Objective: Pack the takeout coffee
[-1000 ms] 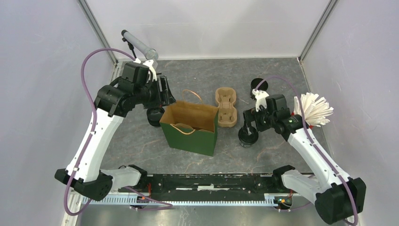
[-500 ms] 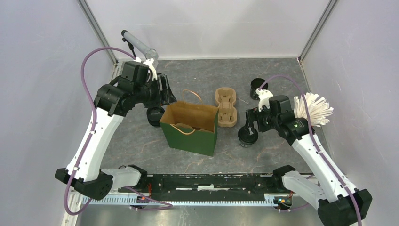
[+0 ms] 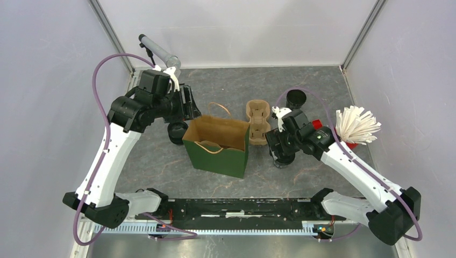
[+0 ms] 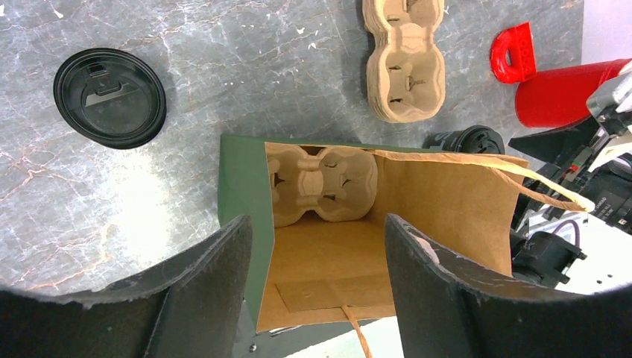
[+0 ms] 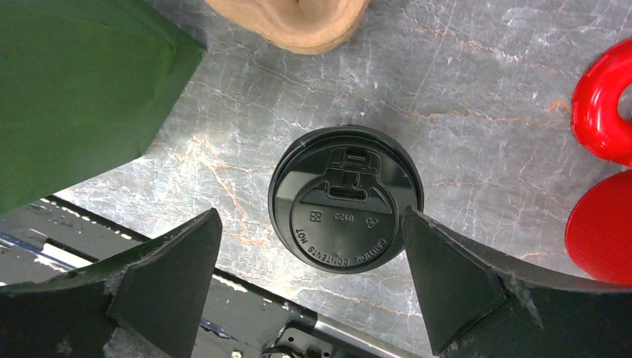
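1. The takeout coffee (image 5: 345, 200), a black cup with a black sip lid, stands upright on the grey table (image 5: 477, 67). It is just to the right of the green paper bag (image 3: 218, 153) and near the front end of the stack of cardboard trays (image 3: 258, 121).
2. The right gripper (image 5: 309, 216) hangs straight above the cup with its fingers (image 5: 164, 276) spread wide, one on either side of the lid.
3. The finger on the bag's side stands clear of the cup, with bare table showing between them. The other finger's tip meets the lid's rim in the wrist view, and I cannot tell whether it touches. The cup is bracketed, not gripped.
4. The left gripper (image 4: 317, 222) sits over the bag's open mouth at its rear left corner. Its fingers are parted and nothing is pinched between them. Whether either finger touches the bag's rim cannot be told.
5. Between those fingers the wrist view looks down into the bag, where a cardboard tray (image 4: 322, 183) lies on the bottom.
6. A lidless black cup (image 3: 296, 98) stands behind the right gripper, well apart from the coffee.
7. A red cup (image 4: 559, 93) holding white sticks (image 3: 357, 124) is at the right of the table.
8. A black lidded round piece (image 4: 110, 97) sits on the table to the left of the bag.
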Tool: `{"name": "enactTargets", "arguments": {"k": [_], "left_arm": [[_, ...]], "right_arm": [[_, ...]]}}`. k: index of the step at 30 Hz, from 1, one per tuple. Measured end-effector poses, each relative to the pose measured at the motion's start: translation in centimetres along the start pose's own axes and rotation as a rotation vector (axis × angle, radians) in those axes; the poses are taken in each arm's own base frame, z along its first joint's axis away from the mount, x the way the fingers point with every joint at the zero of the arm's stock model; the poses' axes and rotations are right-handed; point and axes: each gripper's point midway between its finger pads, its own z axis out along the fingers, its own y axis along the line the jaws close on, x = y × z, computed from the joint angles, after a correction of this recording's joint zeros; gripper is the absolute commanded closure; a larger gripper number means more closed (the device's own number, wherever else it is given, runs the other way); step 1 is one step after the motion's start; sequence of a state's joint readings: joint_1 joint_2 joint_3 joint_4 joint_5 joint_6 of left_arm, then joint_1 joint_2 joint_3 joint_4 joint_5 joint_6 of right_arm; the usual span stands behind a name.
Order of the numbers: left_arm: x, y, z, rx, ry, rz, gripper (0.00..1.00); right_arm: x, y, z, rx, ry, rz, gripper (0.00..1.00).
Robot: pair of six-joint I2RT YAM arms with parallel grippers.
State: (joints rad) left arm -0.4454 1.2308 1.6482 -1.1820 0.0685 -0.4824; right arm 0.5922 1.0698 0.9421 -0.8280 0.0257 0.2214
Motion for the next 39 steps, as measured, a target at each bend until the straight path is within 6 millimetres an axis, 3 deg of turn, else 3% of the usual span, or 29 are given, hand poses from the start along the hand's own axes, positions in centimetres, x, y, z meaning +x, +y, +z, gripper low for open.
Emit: {"name": "enactTargets", "arguments": {"k": [27, 39], "left_arm": [[-0.1, 0.3, 0.2, -0.016, -0.001, 0.001, 0.28], [0.1, 0.3, 0.3, -0.018, 0.003, 0.0, 0.28]], "right_arm": [[1.8, -1.1, 1.1, 0.097, 0.1, 0.008, 0.02], [2.0, -1.1, 1.3, 0.1, 0.112, 0.003, 0.08]]}}
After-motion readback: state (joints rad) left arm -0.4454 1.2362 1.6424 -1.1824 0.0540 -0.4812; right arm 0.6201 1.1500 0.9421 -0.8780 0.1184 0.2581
